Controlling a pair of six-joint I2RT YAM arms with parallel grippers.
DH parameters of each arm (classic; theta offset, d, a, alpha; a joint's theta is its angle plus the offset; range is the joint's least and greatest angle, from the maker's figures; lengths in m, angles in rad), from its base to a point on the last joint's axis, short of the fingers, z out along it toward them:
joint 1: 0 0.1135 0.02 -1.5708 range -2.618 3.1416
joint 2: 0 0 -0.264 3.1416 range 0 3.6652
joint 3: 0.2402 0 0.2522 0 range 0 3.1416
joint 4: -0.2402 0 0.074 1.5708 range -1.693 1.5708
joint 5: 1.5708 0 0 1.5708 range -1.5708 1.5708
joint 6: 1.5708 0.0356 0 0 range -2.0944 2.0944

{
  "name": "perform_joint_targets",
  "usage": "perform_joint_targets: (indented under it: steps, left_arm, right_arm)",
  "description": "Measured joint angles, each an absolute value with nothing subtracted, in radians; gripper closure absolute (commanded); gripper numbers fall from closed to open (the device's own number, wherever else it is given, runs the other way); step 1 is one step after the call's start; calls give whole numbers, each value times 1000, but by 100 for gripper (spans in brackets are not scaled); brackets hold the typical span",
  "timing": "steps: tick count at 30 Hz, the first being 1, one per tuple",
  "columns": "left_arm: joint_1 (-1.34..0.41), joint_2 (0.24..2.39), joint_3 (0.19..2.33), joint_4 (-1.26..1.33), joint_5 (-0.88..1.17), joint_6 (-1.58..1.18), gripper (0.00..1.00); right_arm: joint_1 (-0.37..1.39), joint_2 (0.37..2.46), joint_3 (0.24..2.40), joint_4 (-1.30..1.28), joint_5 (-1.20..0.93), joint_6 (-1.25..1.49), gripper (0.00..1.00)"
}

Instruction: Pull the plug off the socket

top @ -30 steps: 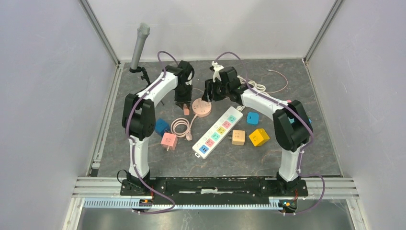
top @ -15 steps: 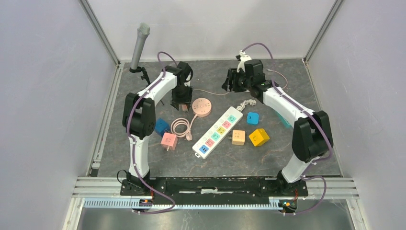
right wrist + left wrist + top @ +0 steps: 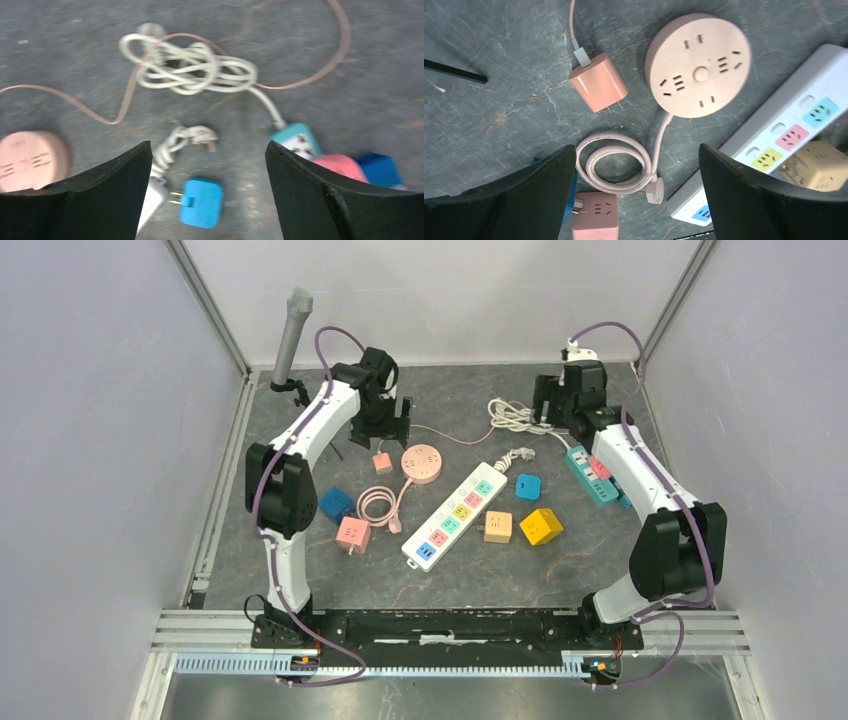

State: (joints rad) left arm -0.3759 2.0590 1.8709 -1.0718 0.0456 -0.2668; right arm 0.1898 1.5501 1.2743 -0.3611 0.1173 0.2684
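Observation:
The pink plug [image 3: 597, 82] lies flat on the table with its thin pink cord running to the back. Its prongs point to the front of the table, with the round pink socket [image 3: 698, 65] a small gap away. In the top view the plug [image 3: 381, 462] sits just left of the socket [image 3: 421, 463]. My left gripper [image 3: 385, 420] hovers behind and above them, open with nothing between its fingers [image 3: 636, 152]. At the back right my right gripper [image 3: 552, 403] is also open and empty [image 3: 207, 147], above a white cable bundle [image 3: 192, 67].
A white power strip [image 3: 455, 515] lies diagonally mid-table, a teal strip [image 3: 592, 468] under the right arm. Around them sit a coiled pink cable [image 3: 616, 167], a pink cube [image 3: 353, 533], blue cube [image 3: 336, 504], tan cube [image 3: 497, 526], yellow cube [image 3: 540, 526] and blue adapter [image 3: 201, 203]. A grey pole [image 3: 292, 335] stands back left.
The left gripper opened, let go of the pink plug and drew back from it. The right gripper left the round socket, swung to the back right and opened.

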Motion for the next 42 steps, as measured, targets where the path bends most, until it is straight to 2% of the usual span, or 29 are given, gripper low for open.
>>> perform_joint_targets:
  steps: [5, 12, 19, 23, 27, 32, 35, 37, 42]
  left_arm:
    - [-376, 1971, 1871, -1045, 81, -267, 0]
    - [-376, 1887, 1851, -984, 91, -272, 0]
    - [-376, 1821, 1758, -909, 143, -295, 0]
    - [-376, 1821, 1727, -893, 181, -302, 0]
    - [-376, 1821, 1716, -883, 213, -302, 0]
    - [-376, 1820, 1699, -878, 231, -302, 0]
    - [-376, 1820, 1678, -879, 239, -302, 0]
    - [-376, 1820, 1669, -879, 239, -302, 0]
    - [-376, 1820, 1666, -879, 246, -302, 0]
  right_arm:
    - [104, 1516, 1247, -389, 251, 217, 10]
    - [-68, 1469, 1101, -366, 268, 207, 11]
    - [-194, 1489, 1045, -352, 149, 155, 12]
    - [-215, 1517, 1045, -349, 47, 100, 19]
    - [-222, 1598, 1092, -399, -57, 15, 21]
    - [-223, 1660, 1129, -442, -89, -80, 26]
    - [-224, 1662, 1129, -460, -105, -126, 33]
    - [-223, 1664, 1132, -476, -105, -142, 44]
    - [-218, 1691, 1160, -521, -89, -146, 63]
